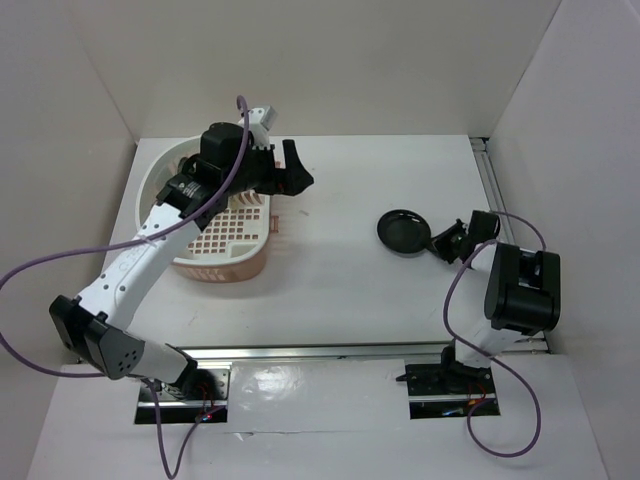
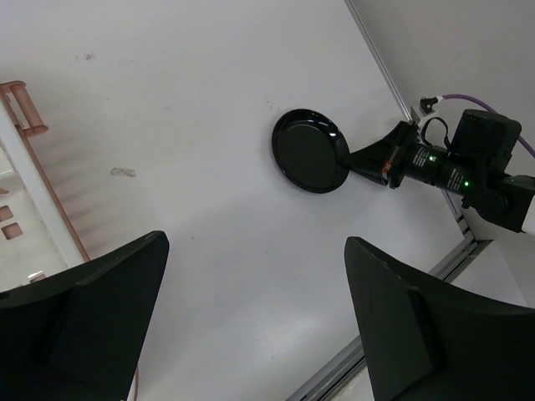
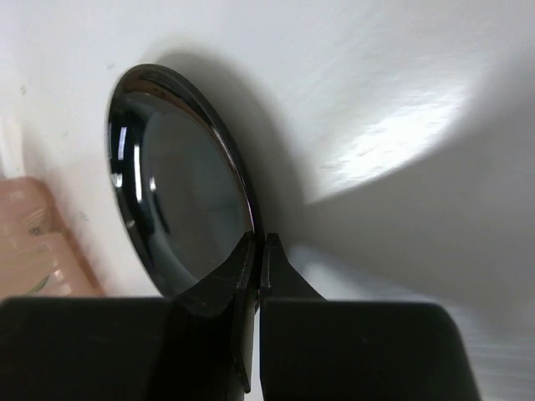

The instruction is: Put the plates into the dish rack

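Observation:
The glossy black plate is right of the table's middle. My right gripper is shut on its right rim; in the right wrist view the plate shows as a slanted oval, its rim between my closed jaws. It also shows in the left wrist view. The pink dish rack with its white grid insert sits at the back left. My left gripper is open and empty, just off the rack's right rim, fingers wide apart in the left wrist view. The green, blue-grey and cream plates are hidden from view.
White walls enclose the table on three sides. A metal rail runs along the right edge and another along the near edge. The left arm crosses above the rack's left part.

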Robot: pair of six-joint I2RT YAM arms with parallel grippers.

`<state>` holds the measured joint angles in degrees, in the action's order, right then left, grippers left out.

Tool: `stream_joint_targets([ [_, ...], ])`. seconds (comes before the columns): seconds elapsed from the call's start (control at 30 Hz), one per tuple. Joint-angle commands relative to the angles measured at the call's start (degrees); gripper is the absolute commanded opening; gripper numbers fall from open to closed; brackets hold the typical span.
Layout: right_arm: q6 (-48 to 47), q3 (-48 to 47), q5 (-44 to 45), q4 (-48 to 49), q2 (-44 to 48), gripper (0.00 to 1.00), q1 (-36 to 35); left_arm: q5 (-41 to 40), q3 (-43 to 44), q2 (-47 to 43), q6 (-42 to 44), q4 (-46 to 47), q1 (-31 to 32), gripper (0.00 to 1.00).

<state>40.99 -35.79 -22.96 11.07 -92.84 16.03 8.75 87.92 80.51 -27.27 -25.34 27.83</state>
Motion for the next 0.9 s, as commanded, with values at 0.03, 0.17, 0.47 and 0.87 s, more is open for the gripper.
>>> stream_joint_targets([
  [0.03,2.07,-5.95,-4.29,2.98,6.33,0.00,-3.90,0.04,4.62,3.33,0.02,0.29,-0.24,1.00],
  [0.17,3.21,-11.65,-9.11,7.11,9.52,0.00,-7.06,-0.49,8.05,7.72,1.07,-0.76,-0.24,1.00],
  [0.47,0.67,-22.29,-21.85,9.67,9.17,0.00,-18.66,-2.25,15.70,17.04,1.60,-2.78,-0.24,0.96],
  [0.87,-0.39,-26.96,-24.85,10.47,7.41,0.00,-24.38,-0.76,17.55,18.28,1.08,-2.78,-0.24,0.42],
])
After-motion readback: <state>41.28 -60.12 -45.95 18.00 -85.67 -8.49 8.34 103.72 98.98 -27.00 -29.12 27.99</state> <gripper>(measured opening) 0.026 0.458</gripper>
